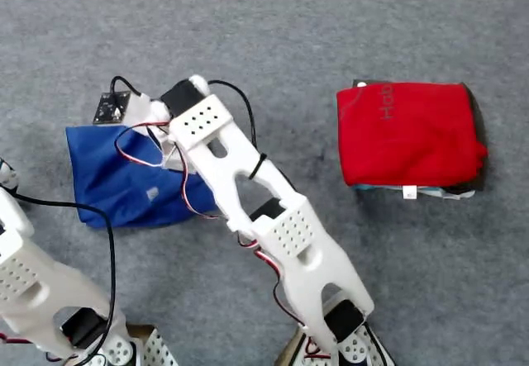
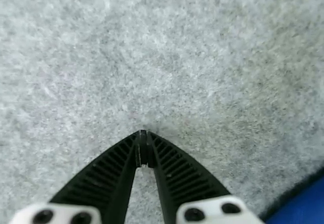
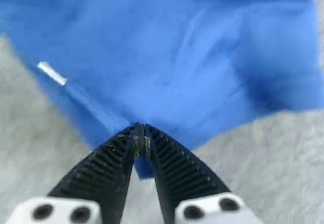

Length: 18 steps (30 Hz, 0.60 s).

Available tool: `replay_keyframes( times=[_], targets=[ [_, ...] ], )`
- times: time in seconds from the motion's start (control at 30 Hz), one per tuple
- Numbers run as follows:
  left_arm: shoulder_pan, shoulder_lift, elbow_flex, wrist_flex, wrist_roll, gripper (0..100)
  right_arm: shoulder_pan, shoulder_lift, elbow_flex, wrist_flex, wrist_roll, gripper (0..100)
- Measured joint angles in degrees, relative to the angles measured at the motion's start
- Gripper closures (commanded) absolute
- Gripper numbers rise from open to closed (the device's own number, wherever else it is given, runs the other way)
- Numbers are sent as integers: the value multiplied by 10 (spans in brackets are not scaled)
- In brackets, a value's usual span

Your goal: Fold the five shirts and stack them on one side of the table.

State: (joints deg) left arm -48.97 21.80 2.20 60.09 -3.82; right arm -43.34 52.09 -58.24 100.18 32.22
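The table (image 1: 314, 44) has a fuzzy gray top. On one side lies the blue shirt (image 1: 124, 176). It is already folded small, with a few wrinkles.

The right arm (image 1: 281, 225) stretches from the near edge of the table across to the blue shirt. The right claw (image 3: 140, 133) is closed. Its two black fingers (image 3: 172, 173) press together at the edge of the blue shirt, and a bit of blue cloth sits between them, so the claw looks like it pinches the shirt. A small white tag (image 3: 50, 74) shows on the blue cloth near the claw.

The left arm (image 1: 33, 283) is at the near corner of the table, beside the blue shirt. The left claw (image 2: 142, 138) is closed too, with its tips touching. It holds nothing. It points down at the bare gray table, and a corner of the blue shirt shows close by.

On the other side of the table, well apart from the blue shirt, is a pile. The red shirt (image 1: 409, 135) lies folded on top of it. A dark cloth (image 1: 473, 102) peeks out from under the red shirt at the far edge. A light cloth (image 1: 438, 192) peeks out at the near edge.
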Motion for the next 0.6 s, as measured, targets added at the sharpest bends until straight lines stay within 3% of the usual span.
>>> replay_keyframes(
  times=[0.2,0.5,0.6],
  targets=[
    [0,0,0,0,0,982,11,0,36,11,0,995],
    [0,0,0,0,0,982,9,-97,309,11,0,995],
    [0,0,0,0,0,982,12,-135,320,6,1,994]
  ],
)
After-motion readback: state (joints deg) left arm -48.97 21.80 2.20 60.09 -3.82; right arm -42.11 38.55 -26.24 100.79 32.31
